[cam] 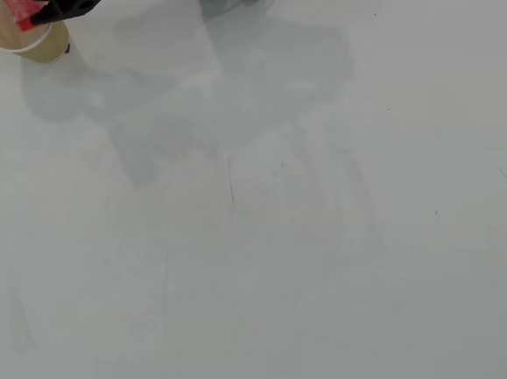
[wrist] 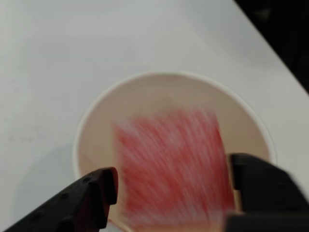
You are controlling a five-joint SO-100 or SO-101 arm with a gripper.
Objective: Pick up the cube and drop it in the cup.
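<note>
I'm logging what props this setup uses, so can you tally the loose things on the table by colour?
Red: 1, the cube, blurred in the wrist view, over the mouth of the cup between the fingers of the gripper.
Tan: 1, the cup, cream-white inside, at the table's top left corner in the overhead view.
Total: 2

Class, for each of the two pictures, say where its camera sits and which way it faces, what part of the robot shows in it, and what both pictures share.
Overhead view: fixed above, looking straight down on the white table; the black arm shows at the top left, over the cup.
Wrist view: rides on the arm, looking down into the cup; both black fingers show at the bottom edge, apart.
Shared: the cup and the red cube, motion-blurred over the cup's mouth in the wrist view.
</note>
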